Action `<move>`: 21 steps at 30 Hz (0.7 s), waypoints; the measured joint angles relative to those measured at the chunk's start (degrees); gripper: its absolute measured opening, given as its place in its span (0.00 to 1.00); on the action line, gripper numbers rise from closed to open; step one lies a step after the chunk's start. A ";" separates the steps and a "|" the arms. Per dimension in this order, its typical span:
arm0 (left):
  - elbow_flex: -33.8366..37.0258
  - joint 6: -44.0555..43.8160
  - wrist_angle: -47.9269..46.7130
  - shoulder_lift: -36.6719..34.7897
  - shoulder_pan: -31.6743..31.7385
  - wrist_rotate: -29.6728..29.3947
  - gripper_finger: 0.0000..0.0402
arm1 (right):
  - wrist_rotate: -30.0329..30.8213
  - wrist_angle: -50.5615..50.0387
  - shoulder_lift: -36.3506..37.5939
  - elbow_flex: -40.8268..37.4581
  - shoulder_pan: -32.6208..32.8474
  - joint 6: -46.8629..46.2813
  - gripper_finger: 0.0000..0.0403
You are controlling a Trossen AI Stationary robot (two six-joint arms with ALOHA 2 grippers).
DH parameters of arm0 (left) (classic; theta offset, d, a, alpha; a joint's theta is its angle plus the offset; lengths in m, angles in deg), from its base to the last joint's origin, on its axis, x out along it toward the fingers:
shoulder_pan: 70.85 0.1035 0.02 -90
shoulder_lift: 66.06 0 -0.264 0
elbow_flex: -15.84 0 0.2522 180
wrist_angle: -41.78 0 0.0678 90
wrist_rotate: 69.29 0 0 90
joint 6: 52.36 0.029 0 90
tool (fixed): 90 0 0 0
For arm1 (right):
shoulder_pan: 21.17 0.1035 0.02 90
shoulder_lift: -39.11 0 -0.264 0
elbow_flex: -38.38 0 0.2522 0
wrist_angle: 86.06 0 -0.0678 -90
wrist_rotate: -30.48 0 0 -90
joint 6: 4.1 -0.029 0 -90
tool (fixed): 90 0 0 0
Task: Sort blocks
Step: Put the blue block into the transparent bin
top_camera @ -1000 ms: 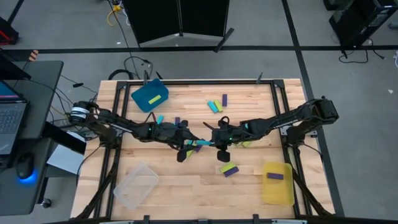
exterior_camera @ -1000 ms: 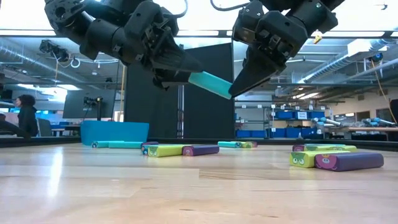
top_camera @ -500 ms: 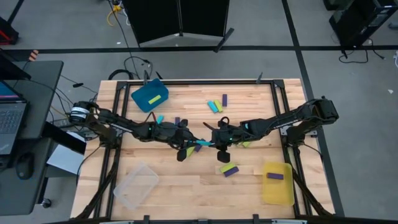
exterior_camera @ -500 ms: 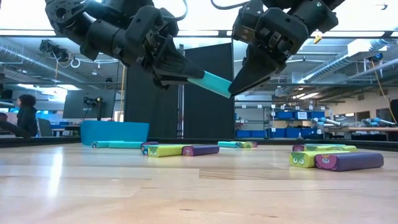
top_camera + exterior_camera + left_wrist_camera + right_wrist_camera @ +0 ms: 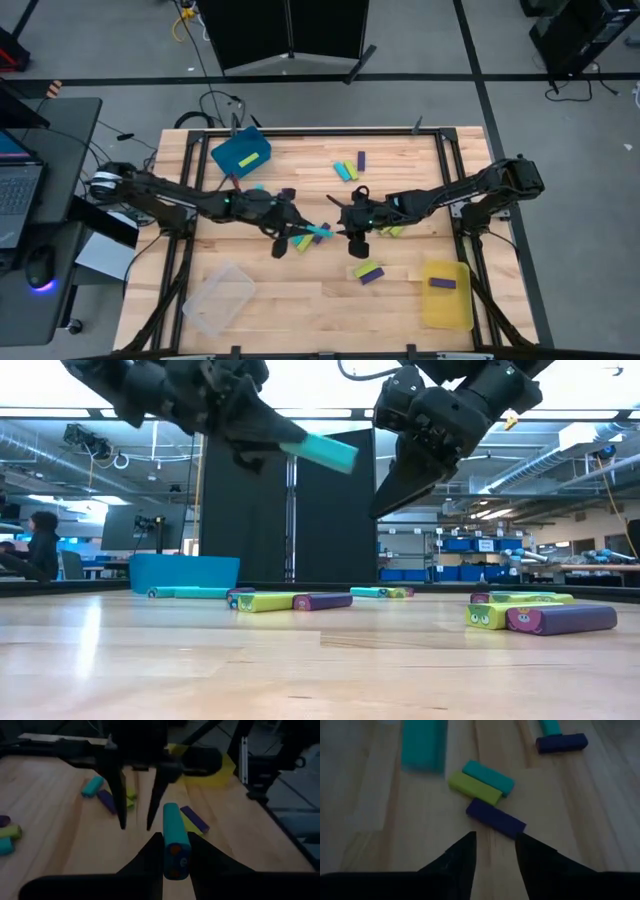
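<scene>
My left gripper (image 5: 300, 233) is over the table's middle, shut on a cyan block (image 5: 318, 231) that sticks out past its fingers (image 5: 172, 837). My right gripper (image 5: 340, 226) faces it from the right, a little apart. It is open (image 5: 136, 822) with nothing between its fingers (image 5: 495, 851). In the low view the cyan block (image 5: 318, 450) is high above the table and clear of the right gripper (image 5: 385, 500). Below the right gripper, a cyan, a lime and a purple block (image 5: 490, 795) lie flat on the wood. My left gripper pinches the cyan block by one end (image 5: 172, 865) between its two fingers. The fingers lie along the block, nearly level, coming from the table's left. The rest of the block juts out toward the right gripper. It is lifted clear of the table and slopes slightly down at its free end.
A blue bin (image 5: 230, 160) with a lime block stands at the far left. A clear bin (image 5: 218, 297) is at the near left and a yellow bin (image 5: 446, 300) with a purple block at the near right. Loose blocks lie at the far middle (image 5: 347, 170) and near middle (image 5: 367, 271).
The cyan block was held between both grippers. My left gripper shut on its end and my right gripper let go of it. My left gripper then rose and drew back toward the table's left with the block, clear of the right fingers.
</scene>
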 joint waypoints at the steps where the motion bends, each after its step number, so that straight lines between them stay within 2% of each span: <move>1: 0.00 -0.38 -1.88 -1.45 -0.03 1.08 0.16 | 0.03 -0.19 0.00 0.00 -0.18 0.31 0.36; 5: 0.02 -3.42 -8.73 -6.14 -0.36 6.30 0.16 | 0.22 -1.05 0.00 0.00 -1.19 1.02 0.28; 12: 0.00 -10.69 -21.35 -13.65 -4.04 11.01 0.16 | 0.23 -1.80 0.00 0.00 -1.92 2.82 0.03; 17: 0.06 -18.75 -29.44 -18.12 -9.22 8.10 0.16 | 0.10 -2.15 0.00 0.00 -1.92 3.25 0.05; 21: 0.09 -26.26 -36.44 -20.85 -14.47 2.79 0.16 | -0.67 -2.31 0.00 0.00 -1.92 3.53 0.03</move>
